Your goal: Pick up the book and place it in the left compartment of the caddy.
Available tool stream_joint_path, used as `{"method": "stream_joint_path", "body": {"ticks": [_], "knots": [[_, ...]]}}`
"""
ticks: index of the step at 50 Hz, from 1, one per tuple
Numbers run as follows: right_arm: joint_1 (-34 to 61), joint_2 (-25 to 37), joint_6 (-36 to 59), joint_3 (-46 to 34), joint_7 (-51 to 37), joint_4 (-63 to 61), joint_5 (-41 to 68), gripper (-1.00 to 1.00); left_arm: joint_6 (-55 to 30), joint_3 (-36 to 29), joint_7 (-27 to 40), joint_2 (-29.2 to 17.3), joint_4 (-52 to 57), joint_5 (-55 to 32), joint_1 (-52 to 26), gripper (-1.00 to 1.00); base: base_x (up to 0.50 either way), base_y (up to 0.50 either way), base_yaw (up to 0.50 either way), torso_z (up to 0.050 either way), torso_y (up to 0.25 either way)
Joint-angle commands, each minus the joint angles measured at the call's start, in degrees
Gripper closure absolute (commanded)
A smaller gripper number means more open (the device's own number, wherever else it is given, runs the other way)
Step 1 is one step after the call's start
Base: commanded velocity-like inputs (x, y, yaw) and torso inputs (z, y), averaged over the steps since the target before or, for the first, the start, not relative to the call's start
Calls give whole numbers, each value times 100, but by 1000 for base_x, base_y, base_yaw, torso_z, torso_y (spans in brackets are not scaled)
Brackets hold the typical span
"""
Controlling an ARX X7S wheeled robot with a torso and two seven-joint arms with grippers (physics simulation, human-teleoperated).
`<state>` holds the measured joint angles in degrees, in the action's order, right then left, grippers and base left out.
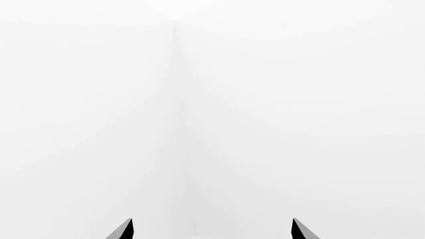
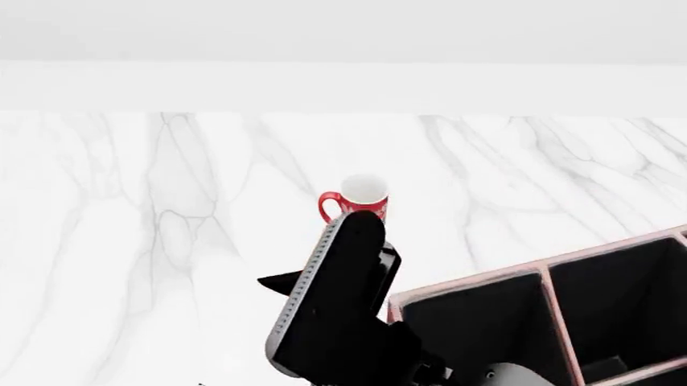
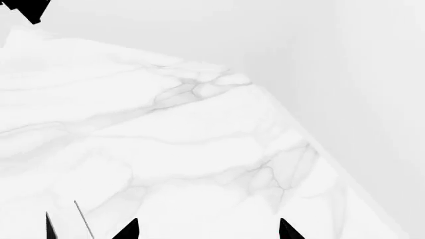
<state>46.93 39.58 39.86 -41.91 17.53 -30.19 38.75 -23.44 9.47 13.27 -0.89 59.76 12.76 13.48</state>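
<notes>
The book does not show in any view. The reddish-brown caddy (image 2: 468, 283) with pink rim trim stands at the lower right of the head view. Its leftmost black-lined compartment (image 2: 478, 334) is open on top, and nothing shows in it. A black gripper body with a toothed rail, apparently my right gripper (image 2: 288, 283), stands just left of the caddy, with one pointed fingertip (image 2: 277, 281) showing. In the right wrist view my right gripper (image 3: 207, 231) is open and empty over the marble table (image 3: 166, 149). My left gripper (image 1: 212, 231) is open and empty, facing a bare white wall.
A red patterned mug (image 2: 359, 199) stands upright on the marble table (image 2: 161, 241) just beyond the gripper. A white wall runs along the table's far edge. A black shape (image 3: 27, 9) shows at a corner of the right wrist view.
</notes>
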Motion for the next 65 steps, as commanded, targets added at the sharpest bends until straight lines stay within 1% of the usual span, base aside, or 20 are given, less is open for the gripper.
{"method": "stream_joint_path", "body": {"ticks": [1,11,28,45,53,57,65], "knots": [[-62,-161,101,-213,187,-164,-178,-100,67,105,-147,84,23,65,33,-100,0,0,0,0,0],[-202,-183,87,-373,162,-326,-211,-100,70,117,-150,84,23,68,43,-100,0,0,0,0,0],[-642,-283,-224,-610,82,-416,-346,-100,88,156,-158,84,23,28,71,-100,0,0,0,0,0],[-1045,-409,-613,-939,150,38,-669,-100,79,139,-147,84,23,45,71,-100,0,0,0,0,0],[-1167,-427,-749,-966,164,278,-719,-100,21,109,-155,84,23,69,30,-100,0,0,0,0,0],[-1167,-448,-631,-1013,214,402,-649,-100,-16,97,-168,84,23,87,8,-100,0,0,0,0,0],[-1246,-482,-747,-919,220,734,-586,-100,4,122,-164,84,23,68,26,-100,0,0,0,0,0]]}}
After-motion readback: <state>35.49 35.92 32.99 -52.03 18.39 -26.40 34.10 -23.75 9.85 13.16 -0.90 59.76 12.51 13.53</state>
